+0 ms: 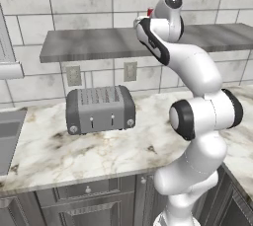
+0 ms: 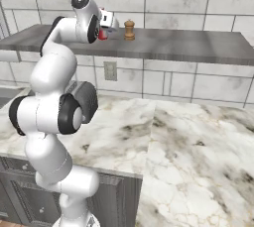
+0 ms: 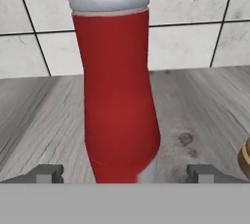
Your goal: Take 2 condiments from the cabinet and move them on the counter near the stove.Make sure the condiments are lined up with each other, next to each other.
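Note:
The red squeeze bottle with a pale top stands upright on the grey wood-grained cabinet shelf. My gripper is open, one fingertip on each side of the bottle's base, not pressing it. In the right base view the gripper sits at shelf height against the red bottle. The brown wooden shaker stands a little to its right; a sliver of this shaker shows in the hand view. The marble counter lies below. The stove is out of view.
A grey toaster sits on the counter under the shelf. Two wall outlets are on the tiled wall behind it. A dark grey surface that I cannot identify meets the counter's left end.

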{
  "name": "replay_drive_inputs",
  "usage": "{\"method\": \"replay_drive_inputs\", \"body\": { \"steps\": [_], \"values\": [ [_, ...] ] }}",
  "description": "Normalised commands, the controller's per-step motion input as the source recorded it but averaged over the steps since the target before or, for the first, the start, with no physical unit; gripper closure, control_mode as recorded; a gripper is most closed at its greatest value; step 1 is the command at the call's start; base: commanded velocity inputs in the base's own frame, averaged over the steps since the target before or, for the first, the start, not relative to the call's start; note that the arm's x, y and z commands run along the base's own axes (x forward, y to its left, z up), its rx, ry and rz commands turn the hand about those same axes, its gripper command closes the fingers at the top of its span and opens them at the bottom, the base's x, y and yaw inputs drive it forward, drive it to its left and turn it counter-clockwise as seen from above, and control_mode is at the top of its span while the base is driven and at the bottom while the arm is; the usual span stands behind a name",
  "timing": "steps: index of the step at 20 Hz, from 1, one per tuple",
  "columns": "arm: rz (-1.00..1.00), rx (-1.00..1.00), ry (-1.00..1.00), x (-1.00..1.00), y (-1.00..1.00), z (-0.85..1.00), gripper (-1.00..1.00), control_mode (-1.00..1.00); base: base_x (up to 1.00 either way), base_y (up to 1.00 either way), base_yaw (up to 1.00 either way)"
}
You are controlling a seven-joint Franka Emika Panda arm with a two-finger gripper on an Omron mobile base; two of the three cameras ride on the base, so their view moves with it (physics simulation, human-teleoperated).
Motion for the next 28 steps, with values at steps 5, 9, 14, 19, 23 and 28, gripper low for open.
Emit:
{"method": "replay_drive_inputs", "body": {
  "steps": [5,9,14,19,23,28],
  "values": [
    [0.00,0.00,0.00,0.13,0.00,0.00,-1.00,-1.00,0.00,0.00,0.00],
    [0.00,0.00,0.00,0.06,0.00,0.00,-1.00,-1.00,0.00,0.00,0.00],
    [0.00,0.00,0.00,0.00,0.00,0.00,-1.00,-1.00,0.00,0.00,0.00],
    [0.00,0.00,0.00,0.00,0.00,0.00,-1.00,-1.00,0.00,0.00,0.00],
    [0.00,0.00,0.00,0.00,0.00,0.00,1.00,-1.00,0.00,0.00,0.00],
    [0.00,0.00,0.00,0.00,0.00,0.00,1.00,-1.00,0.00,0.00,0.00]
  ]
}}
